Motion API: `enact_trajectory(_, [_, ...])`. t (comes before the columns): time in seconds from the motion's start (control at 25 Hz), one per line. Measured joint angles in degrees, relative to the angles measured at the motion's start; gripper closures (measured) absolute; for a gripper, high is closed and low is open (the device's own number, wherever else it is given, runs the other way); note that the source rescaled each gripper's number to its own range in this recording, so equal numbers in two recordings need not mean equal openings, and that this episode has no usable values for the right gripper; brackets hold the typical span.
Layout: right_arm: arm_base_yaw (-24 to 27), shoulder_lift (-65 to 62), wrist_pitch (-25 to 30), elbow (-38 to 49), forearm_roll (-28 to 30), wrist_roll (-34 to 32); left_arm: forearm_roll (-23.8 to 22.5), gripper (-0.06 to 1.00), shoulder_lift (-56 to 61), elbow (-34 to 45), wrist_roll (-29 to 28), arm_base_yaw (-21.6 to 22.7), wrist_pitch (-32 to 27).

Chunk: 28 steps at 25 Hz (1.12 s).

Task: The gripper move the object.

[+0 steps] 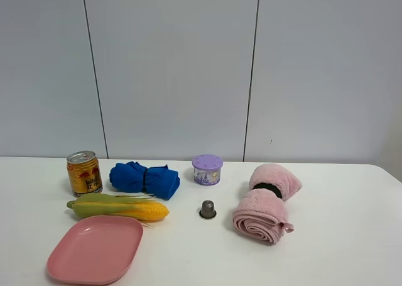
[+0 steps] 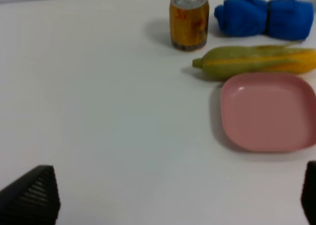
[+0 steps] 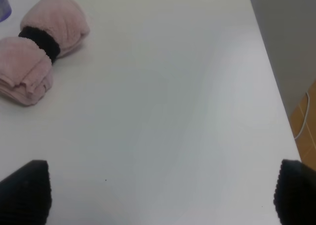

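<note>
The gold-yellow drink can (image 1: 84,173) with a red logo and silver top stands upright at the back left of the white table; it also shows in the left wrist view (image 2: 189,19). My left gripper (image 2: 173,198) is open and empty over bare table, well short of the can. My right gripper (image 3: 158,193) is open and empty over the table's right side. Neither arm shows in the exterior high view.
A blue rolled cloth (image 1: 145,178) lies beside the can. A corn cob (image 1: 119,207) and a pink plate (image 1: 96,249) lie in front of it. A purple lidded jar (image 1: 207,170), a small grey capsule (image 1: 208,209) and a pink rolled towel (image 1: 266,202) lie mid-right.
</note>
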<state>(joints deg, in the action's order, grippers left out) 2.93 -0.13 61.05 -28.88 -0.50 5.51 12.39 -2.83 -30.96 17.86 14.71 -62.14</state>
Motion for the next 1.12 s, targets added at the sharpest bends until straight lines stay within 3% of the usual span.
enact_trajectory(1.12, [0.0,0.0,0.0,0.0,0.0,0.0,-0.23,-0.06,3.01,1.49,-0.47,0.0,0.68])
